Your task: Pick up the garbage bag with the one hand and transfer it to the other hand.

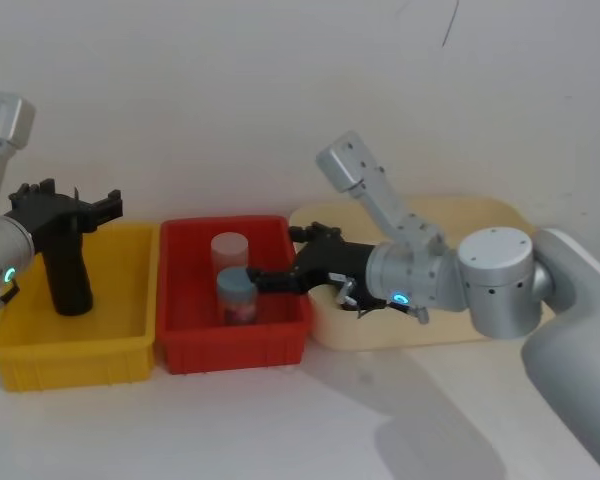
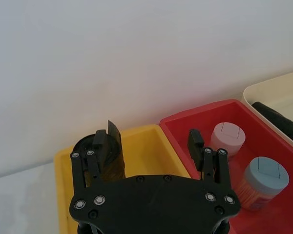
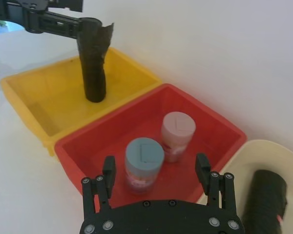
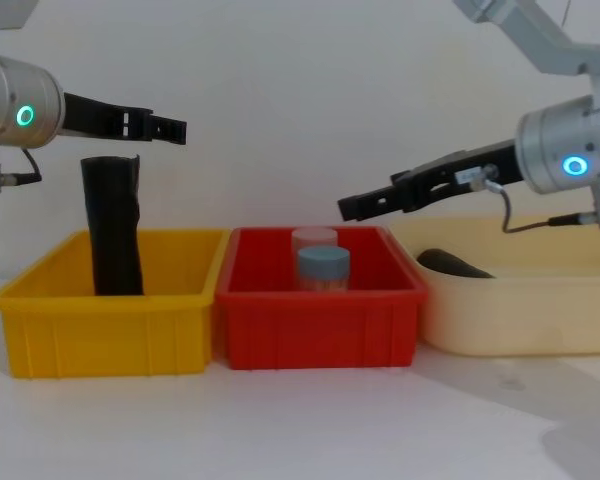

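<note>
The garbage bag [image 1: 68,270], a black glossy roll with a flap at its top, stands upright in the yellow bin [image 1: 70,350]. It also appears in the chest view [image 4: 113,235] and the left wrist view [image 2: 110,158]. My left gripper [image 1: 75,200], on the arm with the green ring light, hovers open just above the bag's top [image 4: 155,127], one finger [image 2: 96,146] close beside the flap. My right gripper [image 1: 277,258], blue ring light behind it, is open in the air over the red bin [image 4: 320,320], its fingers [image 3: 109,170] wide apart and holding nothing.
Two jars stand in the red bin [image 1: 230,350]: a pink-lidded one [image 1: 230,246] and a blue-lidded one [image 1: 237,288]. A cream tray [image 1: 430,330] on the right holds another black roll [image 3: 266,195]. A white wall rises close behind the bins.
</note>
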